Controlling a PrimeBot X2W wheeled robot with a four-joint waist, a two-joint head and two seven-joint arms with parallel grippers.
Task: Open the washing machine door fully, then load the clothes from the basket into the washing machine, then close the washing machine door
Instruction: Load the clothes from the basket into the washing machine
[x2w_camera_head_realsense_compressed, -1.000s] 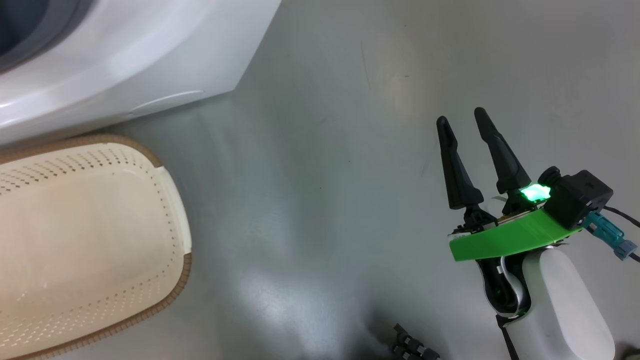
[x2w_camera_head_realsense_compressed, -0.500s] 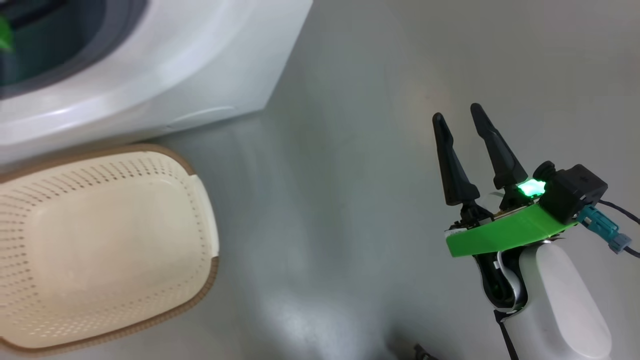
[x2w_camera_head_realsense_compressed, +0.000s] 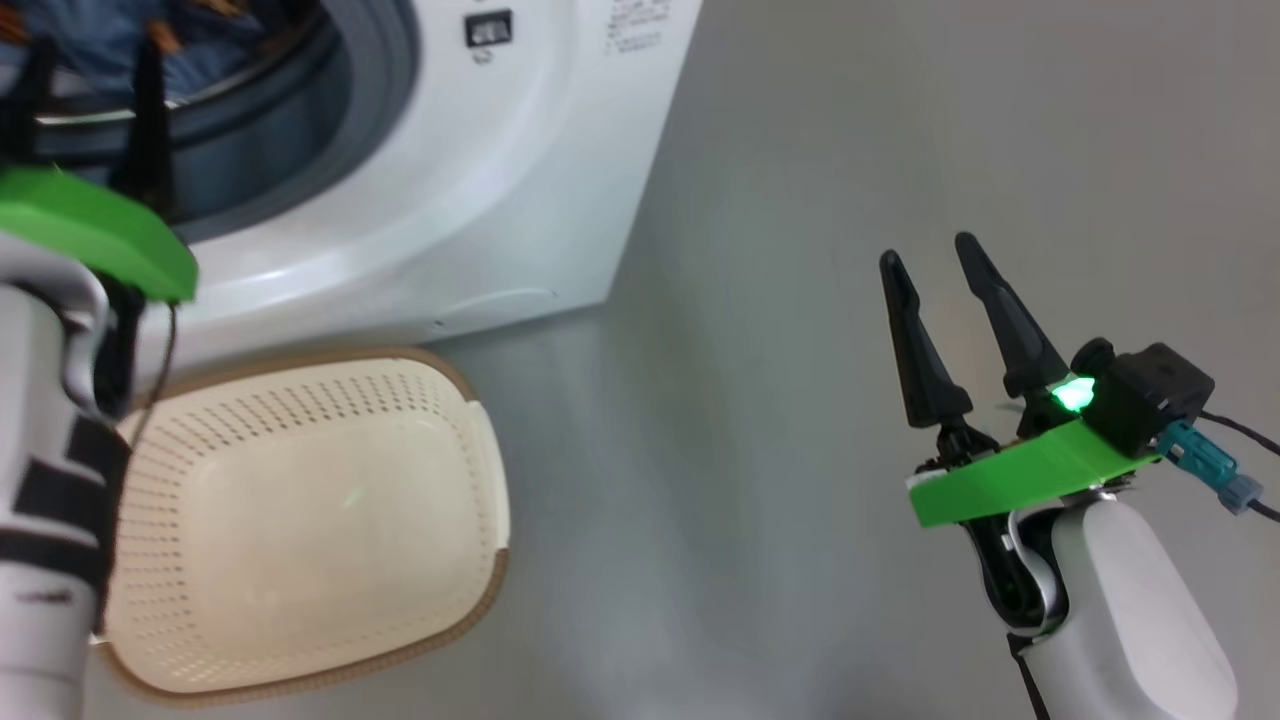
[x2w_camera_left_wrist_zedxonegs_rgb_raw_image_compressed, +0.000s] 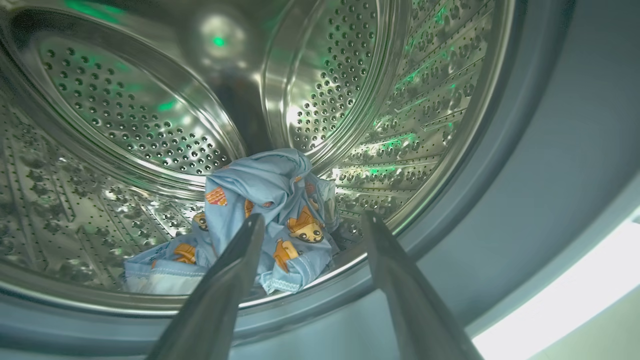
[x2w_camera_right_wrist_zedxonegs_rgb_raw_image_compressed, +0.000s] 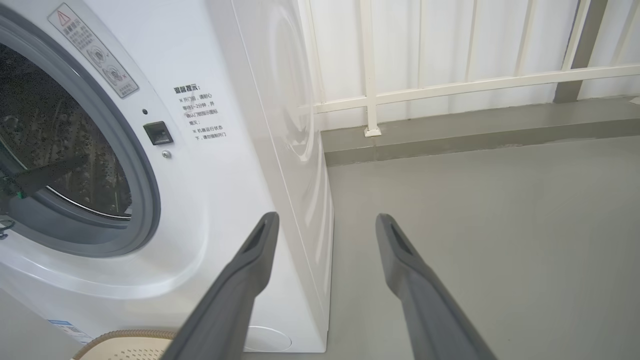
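The washing machine (x2w_camera_head_realsense_compressed: 480, 200) stands at the upper left with its round mouth uncovered; its door is out of view. My left gripper (x2w_camera_head_realsense_compressed: 95, 55) is open at the mouth, fingers pointing into the steel drum (x2w_camera_left_wrist_zedxonegs_rgb_raw_image_compressed: 125, 110). The clothes (x2w_camera_left_wrist_zedxonegs_rgb_raw_image_compressed: 270, 200), blue fabric with orange animal prints, lie in a heap on the drum floor just beyond the left gripper (x2w_camera_left_wrist_zedxonegs_rgb_raw_image_compressed: 310, 220), with no contact. The cream basket (x2w_camera_head_realsense_compressed: 300, 520) sits on the floor in front of the machine, its smooth bottom bare. My right gripper (x2w_camera_head_realsense_compressed: 928, 250) hangs open over the floor to the right, holding nothing.
A grey rubber gasket (x2w_camera_right_wrist_zedxonegs_rgb_raw_image_compressed: 145, 200) rings the mouth. Grey floor (x2w_camera_head_realsense_compressed: 760, 300) stretches right of the machine. A white railing (x2w_camera_right_wrist_zedxonegs_rgb_raw_image_compressed: 370, 65) and a raised kerb (x2w_camera_right_wrist_zedxonegs_rgb_raw_image_compressed: 475, 130) run behind. The basket rim (x2w_camera_right_wrist_zedxonegs_rgb_raw_image_compressed: 125, 334) shows below the machine's front.
The head camera has swung, so the machine's mouth, the clothes and my left arm have come into view. The right gripper holds the same open pose.
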